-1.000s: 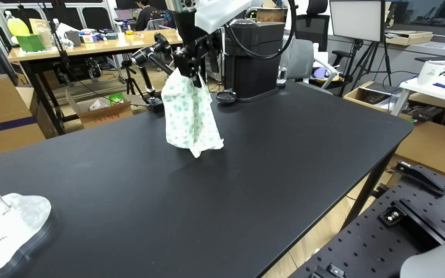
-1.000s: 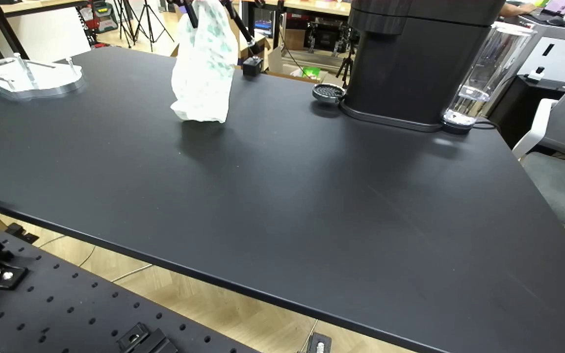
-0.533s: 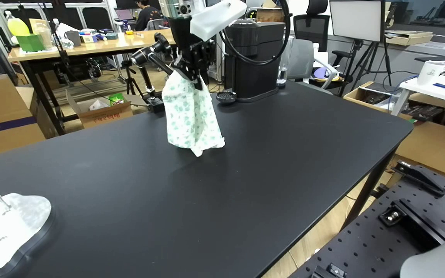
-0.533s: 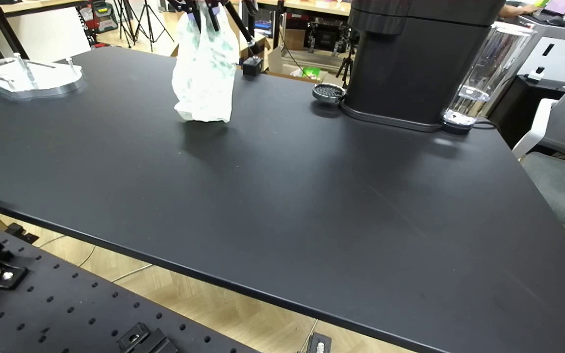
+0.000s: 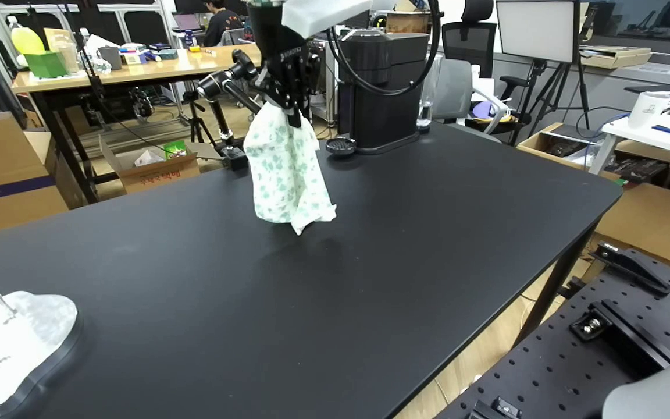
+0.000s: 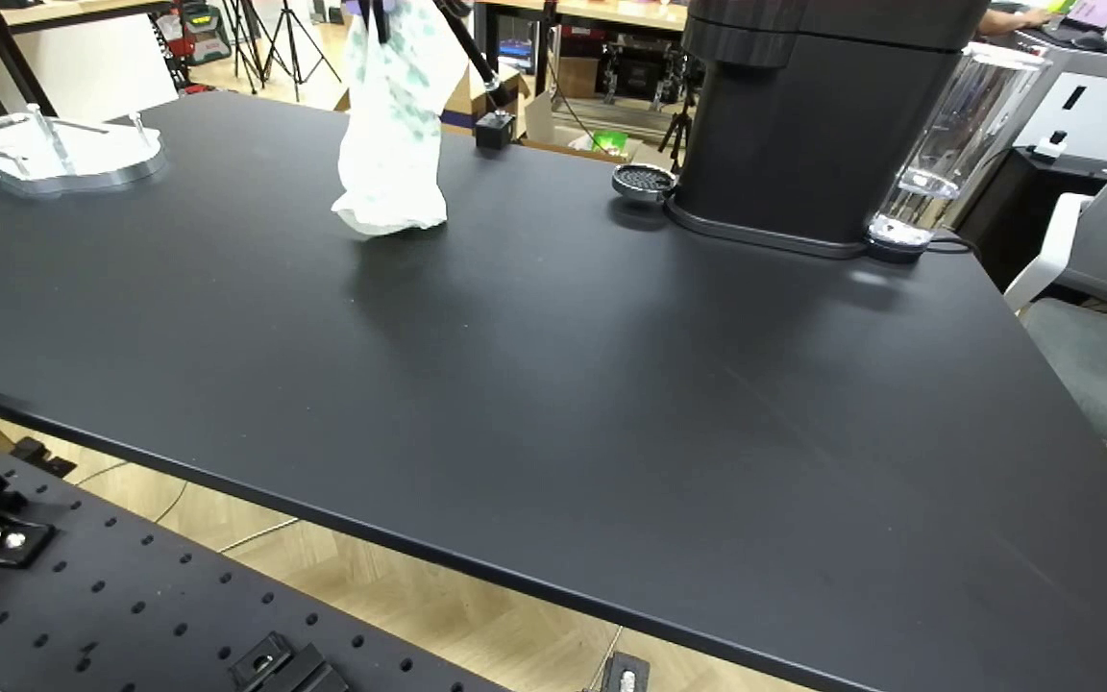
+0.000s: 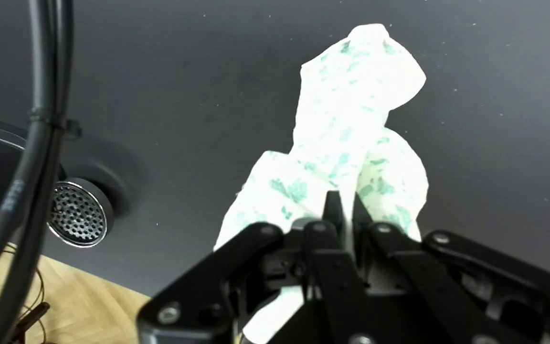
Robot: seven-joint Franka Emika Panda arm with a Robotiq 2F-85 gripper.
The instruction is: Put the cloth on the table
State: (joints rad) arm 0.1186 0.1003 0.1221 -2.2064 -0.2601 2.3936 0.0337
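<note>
In both exterior views, a white plate (image 5: pixel 32 337) fitted with short pegs (image 5: pixel 2 302) lies at the left on the black table (image 5: pixel 312 326). Well to its right, I hold the cloth (image 5: pixel 285 169) suspended over the table. The cloth is white, printed with scattered pale-green blotches. It falls in loose vertical folds from a gathered top, broadens downward, and ends in an uneven hem; one corner draws to a point. My gripper (image 7: pixel 346 198) is clamped on the upper portion: in the wrist view, a narrow pleat passes between the fingertips (image 7: pixel 333 205), and fabric flares to either side. The hem appears to hang just clear of the table, though these angles do not fully rule out light contact. Farther right, a round perforated tray (image 6: pixel 645 181) sits beside the base of a black appliance (image 6: pixel 803 125); a transparent cylinder (image 6: pixel 930 183) stands just beyond it.
</note>
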